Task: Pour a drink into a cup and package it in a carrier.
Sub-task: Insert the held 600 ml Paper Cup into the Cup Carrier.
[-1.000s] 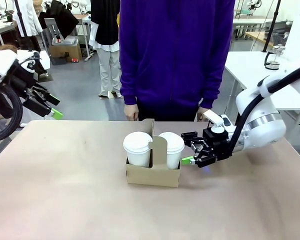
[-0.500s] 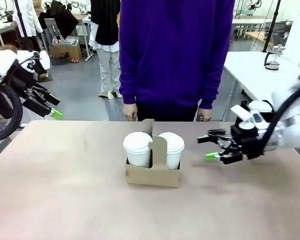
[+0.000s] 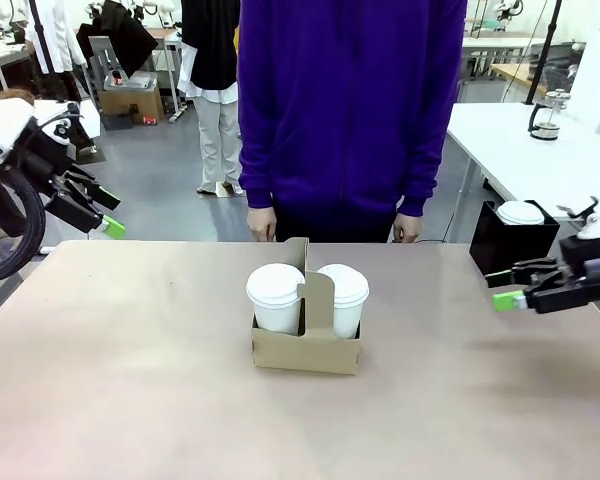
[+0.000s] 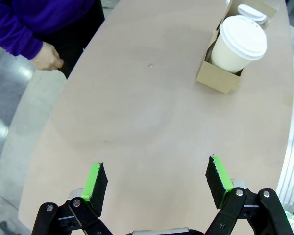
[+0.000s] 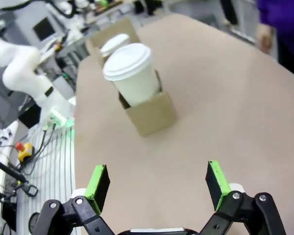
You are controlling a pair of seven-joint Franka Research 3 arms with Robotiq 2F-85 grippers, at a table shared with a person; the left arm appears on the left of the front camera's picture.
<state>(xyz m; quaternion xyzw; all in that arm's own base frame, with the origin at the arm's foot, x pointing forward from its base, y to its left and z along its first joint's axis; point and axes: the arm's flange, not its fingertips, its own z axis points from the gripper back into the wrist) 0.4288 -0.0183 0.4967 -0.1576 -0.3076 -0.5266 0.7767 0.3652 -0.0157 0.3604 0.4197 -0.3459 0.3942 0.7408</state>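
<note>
We have the carrier (image 3: 306, 345) sitting mid-table, and two lidded cups stand in its slots: the left cup (image 3: 275, 297) and the right cup (image 3: 344, 297), with the handle tab upright between them. Our right gripper (image 3: 507, 288) hangs at the table's right edge, well apart from the carrier, jaws spread wide and holding nothing. From its wrist we see the carrier (image 5: 149, 113) ahead with a cup (image 5: 131, 73) in the near slot. Our left gripper (image 3: 102, 212) hovers off the table's left side, jaws wide, empty too. A person (image 3: 350, 110) in purple stands at the far edge, hands down by the table. A black box (image 3: 510, 238) with a white-lidded cup stands beyond the right gripper.
</note>
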